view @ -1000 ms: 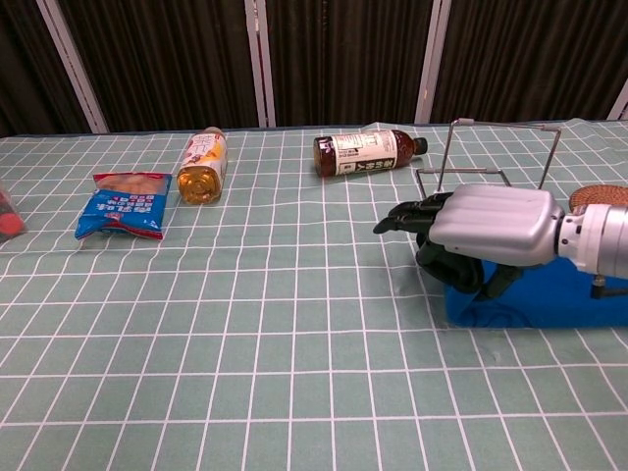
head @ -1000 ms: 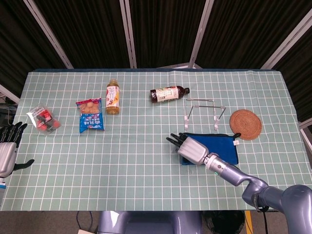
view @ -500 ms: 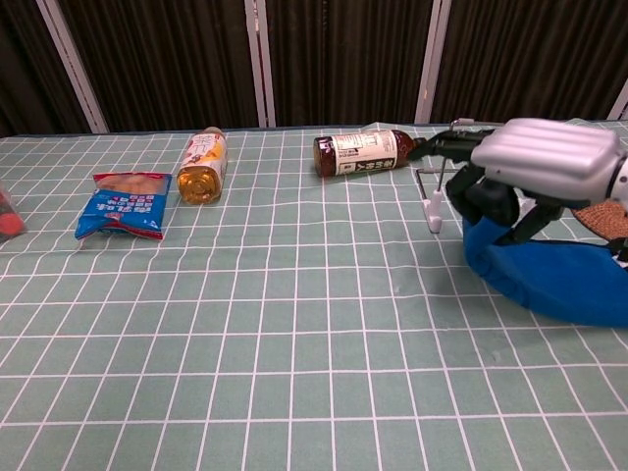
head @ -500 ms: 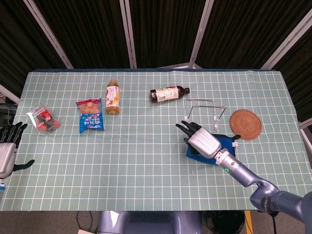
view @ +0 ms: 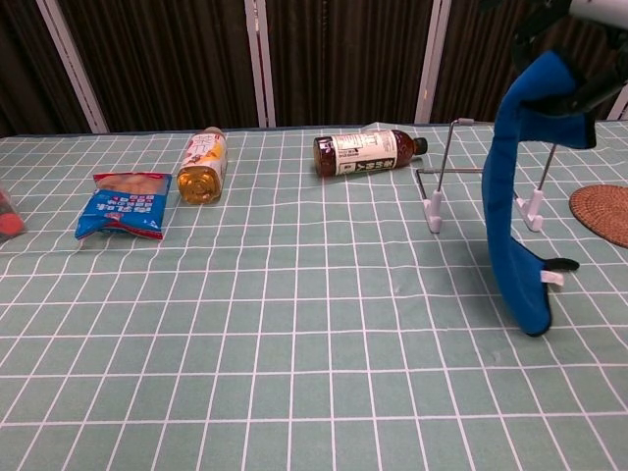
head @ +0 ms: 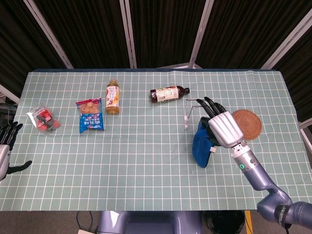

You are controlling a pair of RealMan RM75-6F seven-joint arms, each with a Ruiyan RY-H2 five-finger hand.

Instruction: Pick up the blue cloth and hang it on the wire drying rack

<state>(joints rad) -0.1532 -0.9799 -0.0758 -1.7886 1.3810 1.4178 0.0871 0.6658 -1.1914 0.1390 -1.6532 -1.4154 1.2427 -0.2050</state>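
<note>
While the head view is showing the whole right hand [head: 220, 127] from above, the chest view is catching only dark fingers [view: 538, 22] at its top edge — yet it is giving the clearest look at the blue cloth [view: 520, 186]. That hand is gripping the cloth by its upper end, and the cloth is hanging down in 1 long, folded drape, its lower end curling just above the table [head: 146, 161], with a small white tag [view: 552, 279] and a dark loop sticking out toward 3 o'clock. From above, the cloth [head: 202, 144] is showing only as a bunched blue mass under the hand. It is hanging in front of the wire drying rack [view: 481, 177], not yet on it, with the rack's white feet standing behind it toward 12 o'clock. Only the head view is showing the left hand [head: 6, 148] — at the table's 9 o'clock edge, fingers spread, holding nothing.
</note>
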